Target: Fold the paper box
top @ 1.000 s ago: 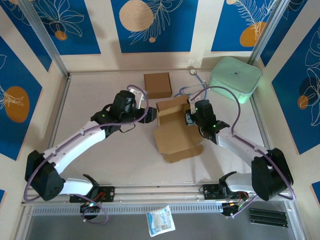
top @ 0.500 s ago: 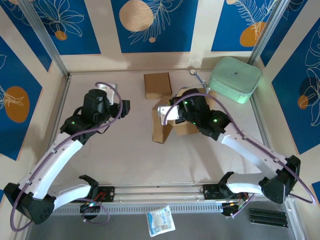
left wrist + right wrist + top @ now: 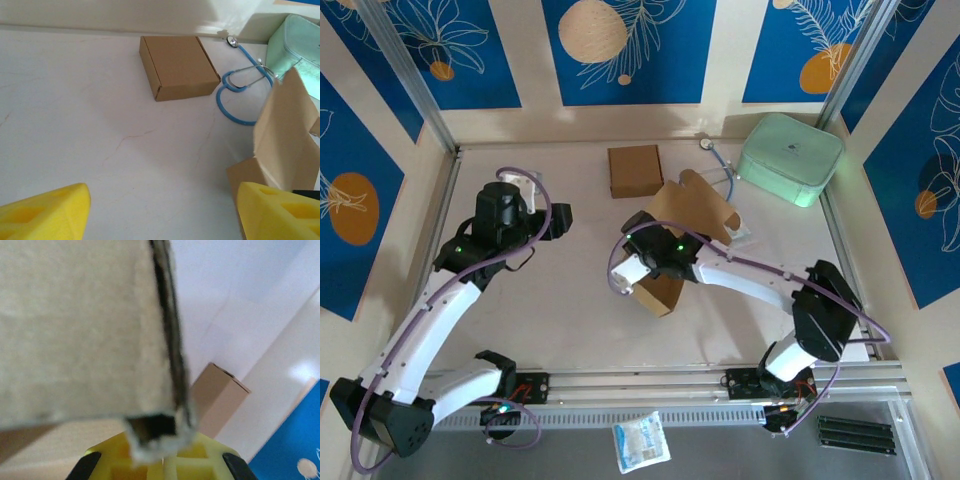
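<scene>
The right gripper (image 3: 642, 268) is pinched tight on a cardboard edge of the paper box (image 3: 698, 212). It has swung left and nearer since half a second ago, and its elbow is drawn back. The box lay flat and open mid-table a second ago. It is now tipped up, one broad flap raised toward the far right and its lower part on the table (image 3: 540, 300). The left gripper (image 3: 162, 212) has pulled away to the left. Its jaws are spread wide with nothing between them, and it faces the small closed carton (image 3: 179, 66).
</scene>
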Motion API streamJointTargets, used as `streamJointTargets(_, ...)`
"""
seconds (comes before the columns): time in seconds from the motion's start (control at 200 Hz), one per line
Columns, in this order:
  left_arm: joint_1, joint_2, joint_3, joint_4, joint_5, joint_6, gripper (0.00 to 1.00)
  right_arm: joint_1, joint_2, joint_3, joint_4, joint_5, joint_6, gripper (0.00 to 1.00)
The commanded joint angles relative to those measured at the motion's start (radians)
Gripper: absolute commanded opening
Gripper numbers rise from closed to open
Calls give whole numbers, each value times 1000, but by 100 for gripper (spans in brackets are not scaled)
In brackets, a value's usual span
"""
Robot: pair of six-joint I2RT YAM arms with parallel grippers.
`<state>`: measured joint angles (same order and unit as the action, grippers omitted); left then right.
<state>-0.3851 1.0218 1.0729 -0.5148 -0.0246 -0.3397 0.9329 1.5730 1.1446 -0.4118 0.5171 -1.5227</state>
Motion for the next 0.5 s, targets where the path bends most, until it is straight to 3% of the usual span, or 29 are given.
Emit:
streamJointTargets(0.0,15,-12,-8,23,37,-20,77,34,47,-17,22,-14,35,9)
streamJointTargets(0.235,15,-8,-7,27,48,-19,77,77,113,-13,5,-2,103,22)
streamJointTargets(0.41,15,-1,-16,25,48,-8,78,83,91,18,-16,20,149,38)
streamJointTargets(0.495,15,7,-14,25,68,31,79,88,73,40,-25,53,165,40)
